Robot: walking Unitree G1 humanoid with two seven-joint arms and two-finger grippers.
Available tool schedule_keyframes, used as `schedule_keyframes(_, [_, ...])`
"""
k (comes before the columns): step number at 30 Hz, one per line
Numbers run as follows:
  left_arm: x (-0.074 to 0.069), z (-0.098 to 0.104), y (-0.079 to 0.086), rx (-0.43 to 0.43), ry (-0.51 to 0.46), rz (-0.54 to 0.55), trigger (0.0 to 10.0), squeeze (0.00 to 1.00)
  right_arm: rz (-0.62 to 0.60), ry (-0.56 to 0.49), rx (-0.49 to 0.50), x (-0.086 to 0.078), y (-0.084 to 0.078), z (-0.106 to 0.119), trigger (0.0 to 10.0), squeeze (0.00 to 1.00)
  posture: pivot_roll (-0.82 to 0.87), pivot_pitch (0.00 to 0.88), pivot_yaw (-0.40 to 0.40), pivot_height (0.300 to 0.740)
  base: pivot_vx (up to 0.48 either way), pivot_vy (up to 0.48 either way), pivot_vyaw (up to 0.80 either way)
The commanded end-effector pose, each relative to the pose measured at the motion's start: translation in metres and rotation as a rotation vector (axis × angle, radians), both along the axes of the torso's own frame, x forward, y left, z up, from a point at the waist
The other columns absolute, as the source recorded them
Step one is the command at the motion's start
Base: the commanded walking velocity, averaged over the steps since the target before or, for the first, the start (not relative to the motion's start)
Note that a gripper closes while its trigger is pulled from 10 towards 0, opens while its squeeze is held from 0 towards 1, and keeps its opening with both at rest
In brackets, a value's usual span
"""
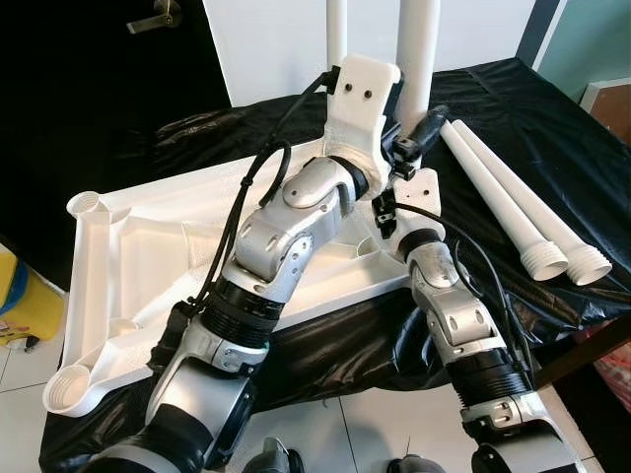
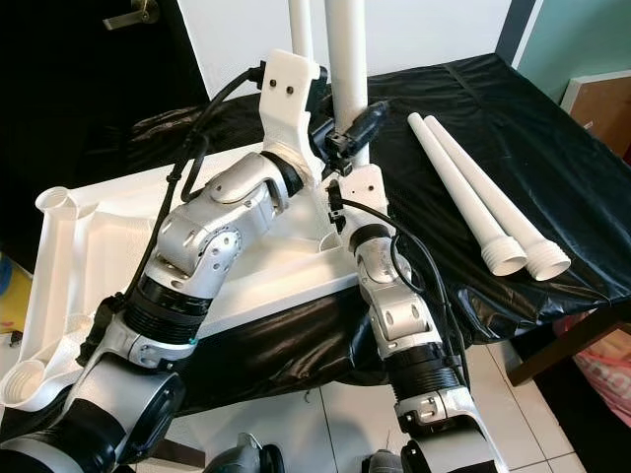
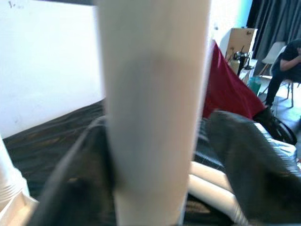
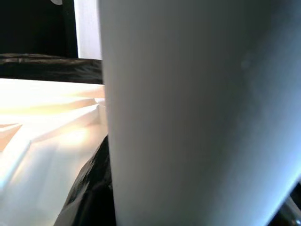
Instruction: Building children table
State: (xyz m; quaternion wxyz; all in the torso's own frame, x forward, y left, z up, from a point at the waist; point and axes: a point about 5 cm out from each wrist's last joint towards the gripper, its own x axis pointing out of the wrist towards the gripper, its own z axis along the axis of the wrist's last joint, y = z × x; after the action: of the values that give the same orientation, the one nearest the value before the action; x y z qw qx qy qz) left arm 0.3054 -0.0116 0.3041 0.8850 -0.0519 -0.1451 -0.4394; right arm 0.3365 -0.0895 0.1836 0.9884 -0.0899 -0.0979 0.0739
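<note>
Silver arms, black cables, white wrist housings
</note>
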Motion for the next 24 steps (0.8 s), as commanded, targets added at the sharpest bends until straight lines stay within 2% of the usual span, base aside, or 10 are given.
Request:
schedule_keyframes(1, [-0.008,0.006,-0.004,-0.012,-0.039,-0.062,10.0,1.0,0.015,0.001,-0.004,0.001,0.005,0.001,10.0,0.0,-0.06,0.067,0.078,0.74,0.0,0.0,0.0])
schedule_keyframes(4, [-0.009,0.006,-0.004,-0.015,-0.047,-0.067,10.0,1.0,-0.001,0.004,0.016,0.002,0.004,0.001,10.0,0.0,-0.06,0.068,0.079,0.74,0.0,0.0,0.0])
schedule_keyframes(5, [-0.01,0.006,-0.004,-0.009,-0.062,-0.067,10.0,0.0,-0.02,0.006,0.042,0.003,0.001,0.002,10.0,0.0,-0.06,0.069,0.08,0.74,0.0,0.0,0.0])
schedule_keyframes(15, [-0.006,0.005,0.012,-0.015,-0.092,-0.01,10.0,0.0,-0.175,0.001,0.157,0.007,-0.025,0.005,10.0,0.0,-0.06,0.076,0.081,0.74,0.0,0.0,0.0])
schedule_keyframes(16, [-0.004,0.004,0.018,-0.023,-0.091,0.006,6.5,0.0,-0.213,-0.001,0.168,0.007,-0.033,0.005,10.0,0.0,-0.06,0.077,0.081,0.74,0.0,0.0,0.0])
schedule_keyframes(18, [-0.004,0.004,0.018,-0.023,-0.091,0.006,6.5,0.0,-0.213,-0.001,0.168,0.007,-0.033,0.005,10.0,0.0,-0.06,0.077,0.081,0.74,0.0,0.0,0.0])
schedule_keyframes(19, [-0.002,0.003,0.025,-0.028,-0.089,0.021,2.4,0.0,-0.242,-0.001,0.173,0.008,-0.039,0.004,10.0,0.0,-0.06,0.081,0.08,0.74,0.0,0.0,0.0])
schedule_keyframes(20, [-0.002,0.003,0.025,-0.028,-0.089,0.021,2.4,0.0,-0.242,-0.001,0.173,0.008,-0.039,0.004,10.0,0.0,-0.06,0.081,0.08,0.74,0.0,0.0,0.0])
schedule_keyframes(21, [-0.001,0.003,0.029,-0.035,-0.091,0.027,0.0,0.0,-0.257,-0.001,0.174,0.008,-0.044,0.004,10.0,0.0,-0.06,0.083,0.081,0.74,0.0,0.0,0.0])
schedule_keyframes(24, [-0.002,0.0,0.033,-0.027,-0.104,0.034,0.0,0.0,-0.276,-0.002,0.169,0.007,-0.05,0.004,10.0,0.0,-0.06,0.092,0.078,0.74,0.0,0.0,0.0])
